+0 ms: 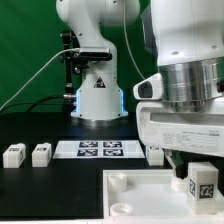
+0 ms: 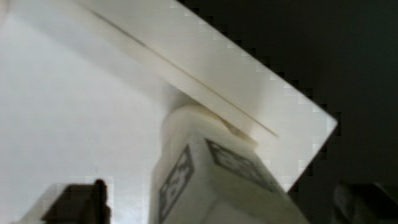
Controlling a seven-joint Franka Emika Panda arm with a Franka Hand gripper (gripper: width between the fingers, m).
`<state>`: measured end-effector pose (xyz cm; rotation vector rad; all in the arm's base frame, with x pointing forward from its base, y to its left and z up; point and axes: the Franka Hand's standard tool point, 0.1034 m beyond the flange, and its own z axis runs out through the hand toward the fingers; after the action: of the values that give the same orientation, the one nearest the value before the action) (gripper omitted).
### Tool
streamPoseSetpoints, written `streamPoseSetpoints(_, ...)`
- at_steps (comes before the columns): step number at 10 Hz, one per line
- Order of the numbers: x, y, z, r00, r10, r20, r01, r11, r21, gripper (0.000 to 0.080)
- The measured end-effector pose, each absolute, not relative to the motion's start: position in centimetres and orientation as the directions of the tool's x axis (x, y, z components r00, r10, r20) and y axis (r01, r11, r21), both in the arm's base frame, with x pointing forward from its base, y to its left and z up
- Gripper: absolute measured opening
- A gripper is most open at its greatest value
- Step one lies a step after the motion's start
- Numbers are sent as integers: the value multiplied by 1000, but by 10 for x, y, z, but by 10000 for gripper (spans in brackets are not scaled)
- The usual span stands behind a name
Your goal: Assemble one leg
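My gripper (image 1: 190,172) hangs over the near right corner of the large white tray-like piece (image 1: 140,200). A white leg (image 1: 201,181) with a square marker tag stands between the fingers, its far end on the tray near that corner. In the wrist view the leg (image 2: 217,170) rises between the two dark fingers (image 2: 80,203), with a gap showing on each side, so the gripper (image 2: 222,212) looks open around it. The tray's white face (image 2: 89,90) fills the view behind it. Three more legs lie on the table: two at the exterior view's left (image 1: 14,154) (image 1: 41,153), one (image 1: 154,153) beside the gripper.
The marker board (image 1: 100,149) lies flat on the black table between the loose legs. The arm's white base (image 1: 98,95) stands behind it, with cables and a green backdrop. A round corner socket (image 1: 118,178) shows at the tray's far left corner.
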<state>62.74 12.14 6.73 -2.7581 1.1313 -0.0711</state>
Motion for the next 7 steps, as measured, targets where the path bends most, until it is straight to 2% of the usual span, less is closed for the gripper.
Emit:
streamPoseSetpoints(1, 626, 123, 66, 821, -570, 13, -562, -812, -156, 643)
streamPoseSetpoints(4, 626, 117, 65, 943, -328, 59, -318, -939, -132, 649)
streamPoseSetpoints(5, 627, 116, 66, 981, -176, 83, -167, -980, -104, 649)
streamPoseSetpoints(6, 630, 116, 69, 994, 18, 107, 24, -998, -57, 649)
streamPoseSetpoints(7, 631, 121, 71, 994, 0, 109, 7, -998, -61, 649)
